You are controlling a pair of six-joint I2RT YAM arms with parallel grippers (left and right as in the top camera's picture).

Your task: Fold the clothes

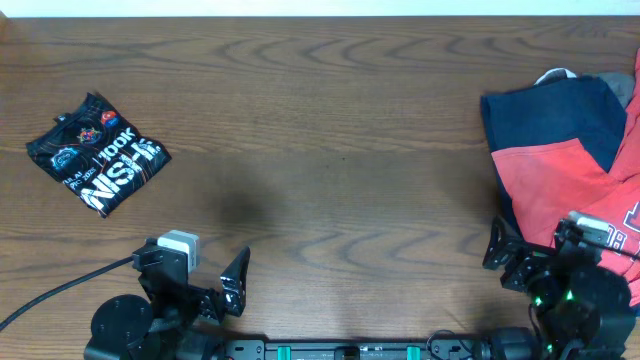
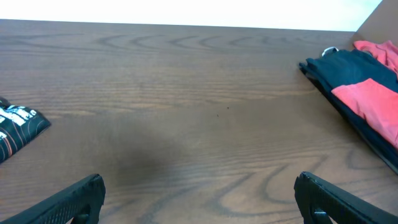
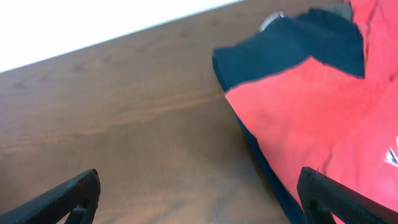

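l gripper (image 2: 199,190): jaws spread wide, nothing btwn them but bare table (image 2: 186,93). r gripper (image 3: 198,186): jaws also spread wide and empty, wood and the pile's edge visible btwn the tips.

risks, my read: the r jaws sit close to the red-and-navy pile (image 3: 311,106), a loose heap w/ overlapping layers. a straight pinch at the nearest edge prob takes several layers, or two garments at once, and the lot comes out bunched, not flat. the pile also lies toward the table's r side, so a sideways tug could drag cloth off it. the cloth looks thin & limp, so a shallow grip may slip mid-lift. if the l arm reaches fwd-left carelessly it could nudge the black jersey (image 1: 98,152), which already looks like a compact folded packet, and undo it.

where things lie: from the r jaws the pile is ahead & to the right. its red panel comes down near the right-hand tip and the navy part is farther ahead. can't tell if cloth touches the arm. from the l jaws the pile is ahead-right, well apart. the black jersey is ahead & off to the left, also apart, w/ only its corner in the l wrist view.
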